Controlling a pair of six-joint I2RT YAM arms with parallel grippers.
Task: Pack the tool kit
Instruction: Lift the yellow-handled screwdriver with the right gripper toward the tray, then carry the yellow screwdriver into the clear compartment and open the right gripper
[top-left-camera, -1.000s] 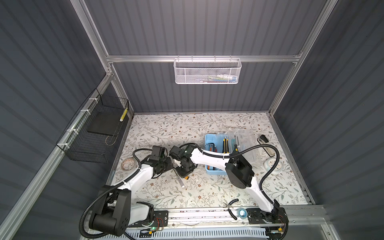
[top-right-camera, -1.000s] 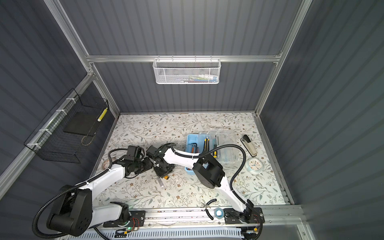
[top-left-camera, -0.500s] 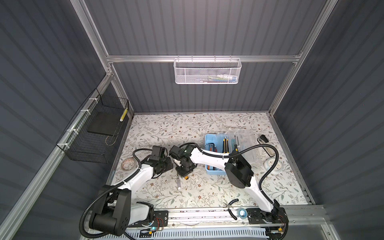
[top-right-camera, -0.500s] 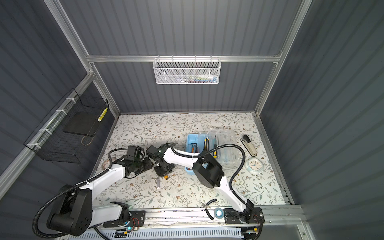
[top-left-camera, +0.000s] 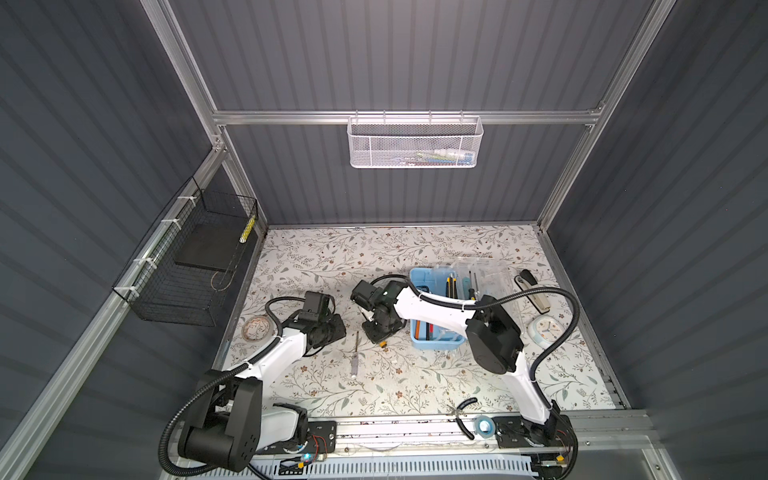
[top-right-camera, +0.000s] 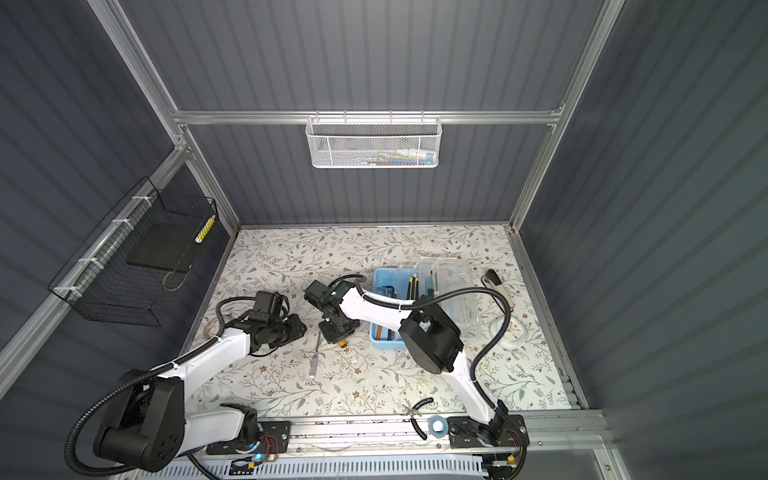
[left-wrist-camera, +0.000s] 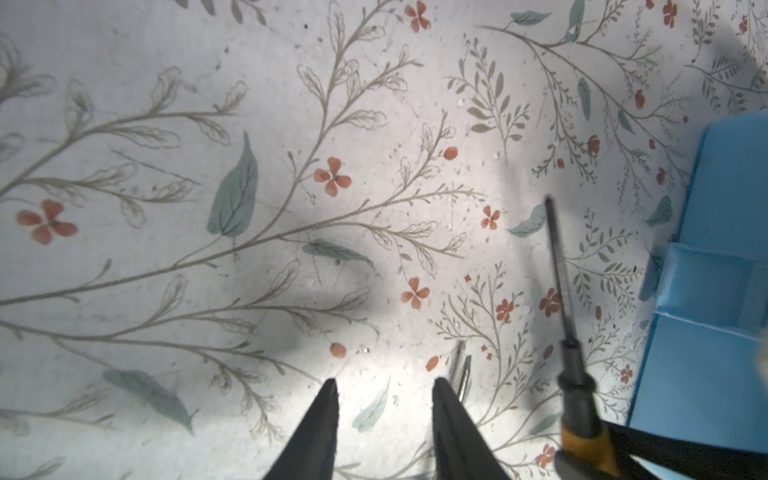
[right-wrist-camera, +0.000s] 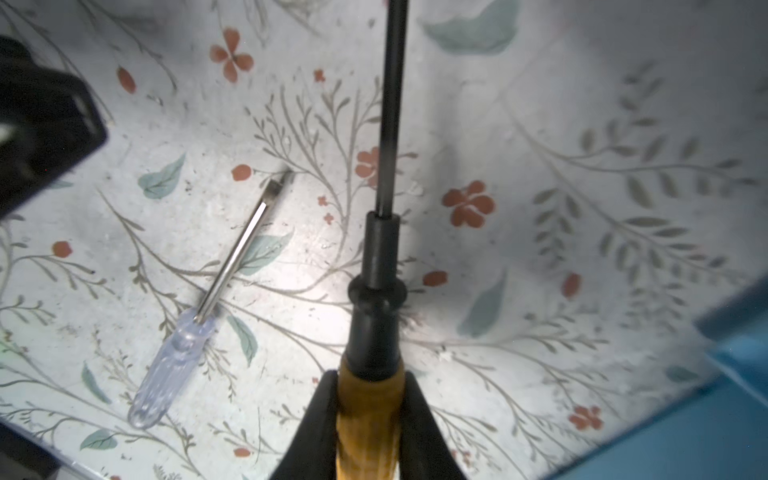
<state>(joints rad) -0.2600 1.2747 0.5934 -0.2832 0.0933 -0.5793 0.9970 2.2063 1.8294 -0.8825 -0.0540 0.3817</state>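
1. Nearest the front edge of the counter (top-left-camera: 374, 257), a clear-handled screwdriver (right-wrist-camera: 183, 345) lies loose on the floral surface. It is unpacked and sits between the two arms.
2. Just behind it, the left pincer (left-wrist-camera: 382, 386) hovers low over bare counter with its jaws apart and nothing between them.
3. Beside it, the right pincer (right-wrist-camera: 368, 386) is clamped on the handle of a yellow-handled screwdriver (right-wrist-camera: 376, 291), whose black shaft points away from the wrist, clear of the counter.
4. Farther back and to the right, the tool kit (top-left-camera: 436, 343) stands open on the counter. Several slim tools already lie in its blue tray, and its clear lid (top-left-camera: 486, 270) is swung out to the far side.
5. The step in hand looks like carrying the gripped screwdriver to the tray.
6. The next move calls for swinging the right arm over the tray's near wall, lining the shaft up with the tools inside, then releasing low. The clear-handled screwdriver would remain for a later pick.
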